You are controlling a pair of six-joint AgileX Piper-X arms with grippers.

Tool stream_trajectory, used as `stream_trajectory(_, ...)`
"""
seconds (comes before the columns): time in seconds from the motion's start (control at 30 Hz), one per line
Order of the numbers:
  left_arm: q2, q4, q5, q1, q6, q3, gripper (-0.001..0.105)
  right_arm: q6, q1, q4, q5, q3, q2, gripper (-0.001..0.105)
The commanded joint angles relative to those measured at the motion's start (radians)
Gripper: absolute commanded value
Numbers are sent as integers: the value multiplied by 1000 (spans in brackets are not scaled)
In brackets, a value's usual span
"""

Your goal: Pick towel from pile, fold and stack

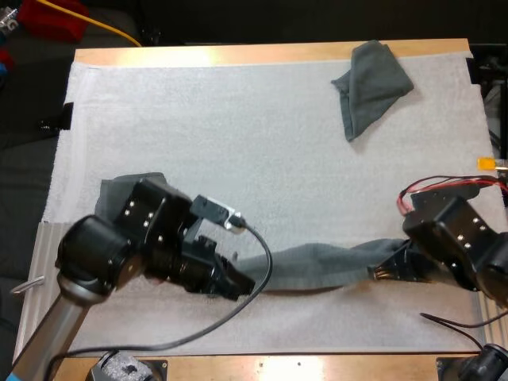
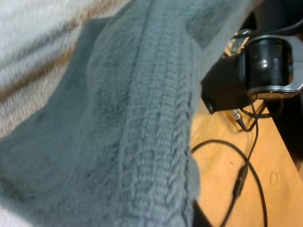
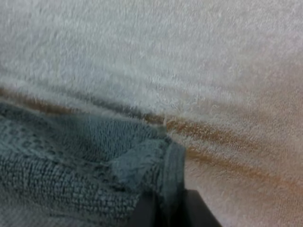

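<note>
The left tool (image 1: 242, 287) and the right tool (image 1: 379, 273) each clamp one end of the towel (image 1: 317, 268), stretched between them along the near side of the mat (image 1: 238, 119), while a crumpled towel (image 1: 371, 83) lies at its far right.

From above, my own left arm (image 1: 119, 246) covered part of the stretched towel (image 1: 317, 266) but left my left gripper (image 1: 244, 285) in sight. At my left wrist the cloth ran off past the edges. My right gripper (image 3: 163, 213) was cut off too: just two dark fingertips (image 3: 199, 218) pinching the towel's hem
</note>
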Motion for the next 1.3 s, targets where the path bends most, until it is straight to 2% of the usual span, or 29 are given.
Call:
stream_trajectory(0.0, -23, 1, 18, -4, -14, 20, 0, 17, 16, 37, 14, -12, -10, 1)
stream_trajectory(0.23, -53, -34, 22, 1, -32, 113, 0, 36, 52, 41, 42, -8, -6, 1)
stream_trajectory(0.4, -51, -167, 22, 1, -103, 169, 0, 36, 52, -37, 68, 34, 29, 1)
stream_trajectory(0.53, -46, -207, 19, 41, -105, 171, 0, 29, 52, -108, 68, 72, 74, 1)
stream_trajectory(0.63, -27, -209, 33, 116, -103, 171, 0, 27, 52, -134, 68, 78, 121, 1)
stream_trajectory(0.8, 42, -242, 172, 232, -99, 171, 0, 14, 31, -189, 80, 78, 193, 1)
stream_trajectory(1.03, 133, -314, 179, 237, -112, 171, 0, 4, -54, -291, 53, 78, 243, 1)
stream_trajectory(1.27, 239, -426, 204, 237, -198, 171, 0, -5, -132, -350, 19, 78, 319, 1)
